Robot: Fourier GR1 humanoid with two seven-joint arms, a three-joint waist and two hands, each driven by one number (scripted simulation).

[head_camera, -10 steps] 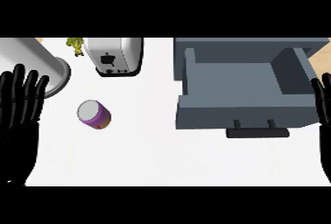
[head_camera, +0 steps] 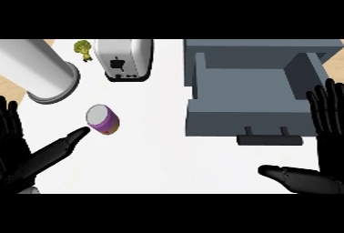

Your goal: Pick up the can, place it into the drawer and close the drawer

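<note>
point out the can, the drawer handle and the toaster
can point(head_camera: 103, 119), head view, on its purple side below the pale lid
drawer handle point(head_camera: 269, 139), head view, middle of the dark bar
toaster point(head_camera: 123, 58), head view, on its top

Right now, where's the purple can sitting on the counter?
In the head view the can stands on the left half of the white counter, just below the large grey cylinder, left of the open drawer, with the left robot hand beside it.

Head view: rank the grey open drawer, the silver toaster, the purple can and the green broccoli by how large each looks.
1. Grey open drawer
2. Silver toaster
3. Purple can
4. Green broccoli, partly hidden behind the toaster, so its full size is unsure.
</note>
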